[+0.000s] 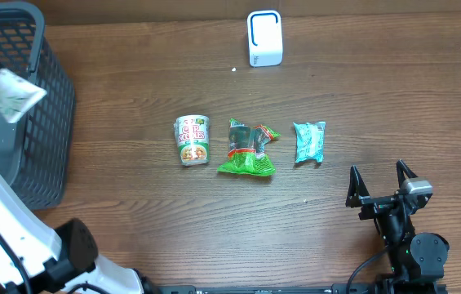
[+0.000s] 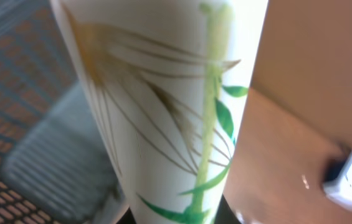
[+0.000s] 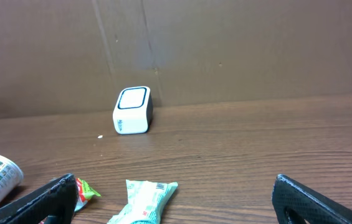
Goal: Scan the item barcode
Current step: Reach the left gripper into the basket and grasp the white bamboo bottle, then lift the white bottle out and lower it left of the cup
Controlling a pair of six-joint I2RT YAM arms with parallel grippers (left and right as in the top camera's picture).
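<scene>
1. L gripper (image 2: 172, 216): jaws clamped narrow on a white packet (image 2: 163, 106) w/ green leaf print. It fills the wrist view.
2. Packet's up over the basket (image 1: 46, 122), far left, well apart from the scanner (image 1: 264, 37).
3. R gripper (image 1: 377, 171): jaws spread wide, nothing between them, near-right of the tabletop (image 1: 377, 90).
4. Just ahead of R gripper, slightly left: teal pack (image 1: 309, 141), lying flat.
5. Left of that, in a row: green bag (image 1: 249, 149), then noodle cup (image 1: 192, 140) on its side.
6. Scanner: white box, back centre, apart from the row.
</scene>
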